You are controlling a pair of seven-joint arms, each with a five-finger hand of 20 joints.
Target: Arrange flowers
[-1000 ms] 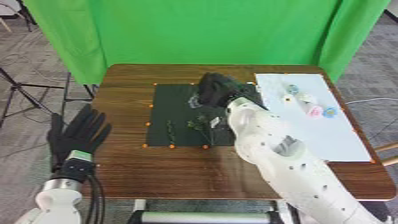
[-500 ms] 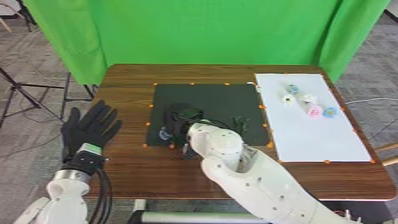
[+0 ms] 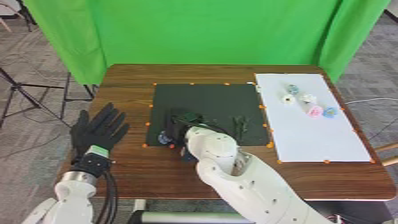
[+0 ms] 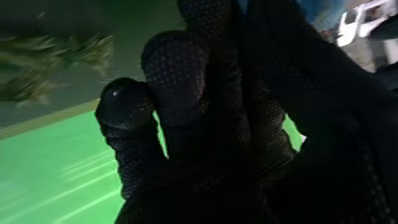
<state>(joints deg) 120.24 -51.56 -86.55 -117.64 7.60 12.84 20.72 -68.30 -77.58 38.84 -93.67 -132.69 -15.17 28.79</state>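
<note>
The right hand (image 3: 180, 119) is low over the near left part of the dark mat (image 3: 209, 95). A bluish flower (image 3: 164, 138) shows at its left edge; the hand appears curled round its stem, which is hidden. In the right wrist view the right hand (image 4: 213, 135) has bent fingers with the thumb against them, and blue (image 4: 313, 7) shows beyond. Green sprigs (image 3: 241, 126) lie on the mat right of the hand, and leafy greenery (image 4: 40, 62) is in the wrist view. The left hand (image 3: 96, 131) is open at the table's left edge, away from the flowers.
On the white sheet (image 3: 324, 140) at the right lie a blue flower (image 3: 293, 89), white flowers (image 3: 288, 99), a pink flower (image 3: 314, 111) and another blue flower (image 3: 330, 112). Orange markers edge both areas on the wooden table (image 3: 133, 175). A green curtain (image 3: 213, 35) hangs behind.
The right hand has come from the mat's far side to its near left part, the bluish flower moving along with it. The sprigs on the right are uncovered. The left hand has shifted slightly right.
</note>
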